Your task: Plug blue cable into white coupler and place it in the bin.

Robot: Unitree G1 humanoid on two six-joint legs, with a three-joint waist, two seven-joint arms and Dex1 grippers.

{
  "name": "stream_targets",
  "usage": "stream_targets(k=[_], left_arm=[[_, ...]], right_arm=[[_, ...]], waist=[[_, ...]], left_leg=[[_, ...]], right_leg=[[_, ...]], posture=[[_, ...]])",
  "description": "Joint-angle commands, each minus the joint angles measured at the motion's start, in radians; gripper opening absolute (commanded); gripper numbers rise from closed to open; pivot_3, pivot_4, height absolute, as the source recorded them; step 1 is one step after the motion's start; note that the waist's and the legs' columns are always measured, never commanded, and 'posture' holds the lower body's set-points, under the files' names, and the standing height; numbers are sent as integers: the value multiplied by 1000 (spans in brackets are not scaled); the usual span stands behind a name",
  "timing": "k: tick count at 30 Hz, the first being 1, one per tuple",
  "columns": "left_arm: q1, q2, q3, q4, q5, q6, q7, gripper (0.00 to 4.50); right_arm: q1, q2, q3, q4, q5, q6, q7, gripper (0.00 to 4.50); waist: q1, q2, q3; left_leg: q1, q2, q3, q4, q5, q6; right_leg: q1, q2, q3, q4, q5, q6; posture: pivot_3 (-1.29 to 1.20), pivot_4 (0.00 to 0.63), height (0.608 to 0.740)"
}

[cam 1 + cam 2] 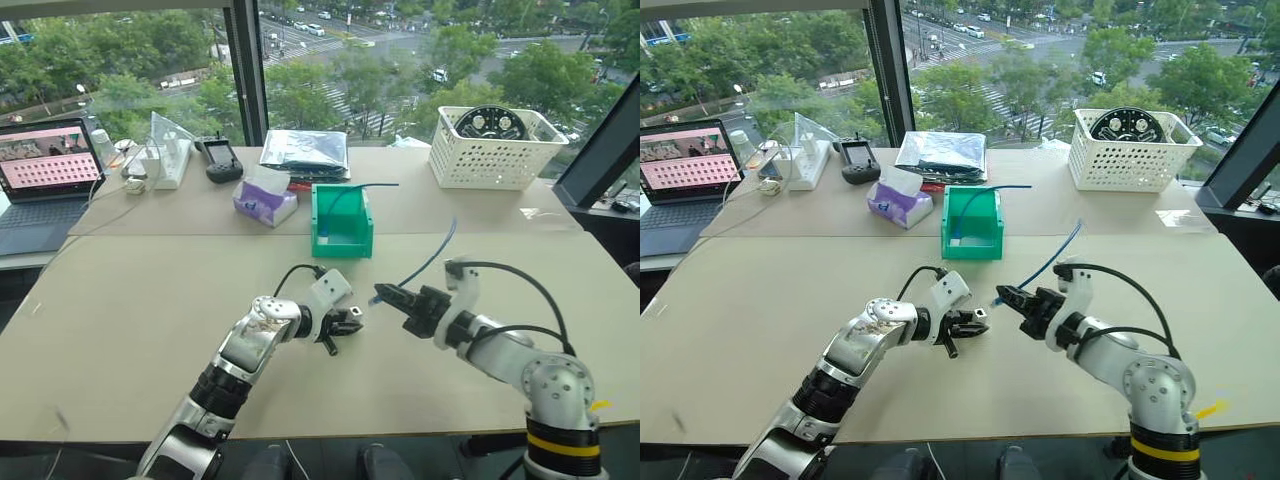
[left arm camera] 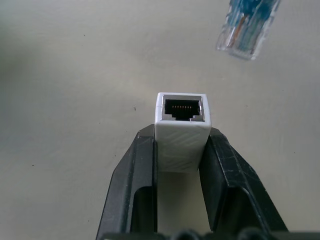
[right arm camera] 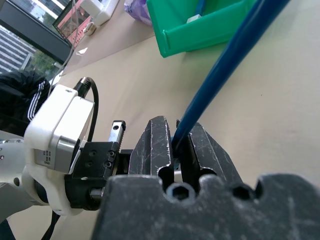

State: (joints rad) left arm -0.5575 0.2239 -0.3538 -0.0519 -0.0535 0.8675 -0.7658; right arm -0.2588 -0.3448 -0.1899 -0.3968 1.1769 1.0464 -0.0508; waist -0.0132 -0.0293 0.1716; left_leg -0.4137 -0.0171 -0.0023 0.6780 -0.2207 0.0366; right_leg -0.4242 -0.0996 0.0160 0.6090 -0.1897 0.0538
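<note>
Left end effector (image 1: 345,322) clamps white coupler (image 2: 182,131); right end effector (image 1: 392,296) pinches blue cable (image 1: 428,260), plug just apart. Beige table (image 1: 120,300), window behind.

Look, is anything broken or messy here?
Nothing looks broken. The white coupler sits straight between the left gripper fingers, and the blue cable is pinched in the right gripper, its plug not yet in.

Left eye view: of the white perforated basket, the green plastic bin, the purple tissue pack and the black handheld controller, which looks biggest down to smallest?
1. White perforated basket
2. Green plastic bin
3. Purple tissue pack
4. Black handheld controller

The last two look close; the controller lies farther back, so their order is unsure.
</note>
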Motion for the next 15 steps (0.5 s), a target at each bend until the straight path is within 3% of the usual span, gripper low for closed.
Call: stream_targets(k=[1, 15], left_arm=[[-2, 27, -19, -24, -6, 42, 13, 669], [-52, 66, -66, -28, -38, 13, -18, 669]], right_arm=[[-11, 6, 4, -20, -24, -31, 8, 0], [-59, 71, 53, 40, -75, -25, 51, 0]], waist=[[-1, 0, 0], [0, 0, 0]], left_leg=[[0, 0, 0, 0, 0, 0], [0, 0, 0, -1, 0, 0]], right_leg=[[0, 0, 0, 0, 0, 0], [-1, 0, 0, 0, 0, -1]], posture=[[0, 150, 740], [0, 150, 740]])
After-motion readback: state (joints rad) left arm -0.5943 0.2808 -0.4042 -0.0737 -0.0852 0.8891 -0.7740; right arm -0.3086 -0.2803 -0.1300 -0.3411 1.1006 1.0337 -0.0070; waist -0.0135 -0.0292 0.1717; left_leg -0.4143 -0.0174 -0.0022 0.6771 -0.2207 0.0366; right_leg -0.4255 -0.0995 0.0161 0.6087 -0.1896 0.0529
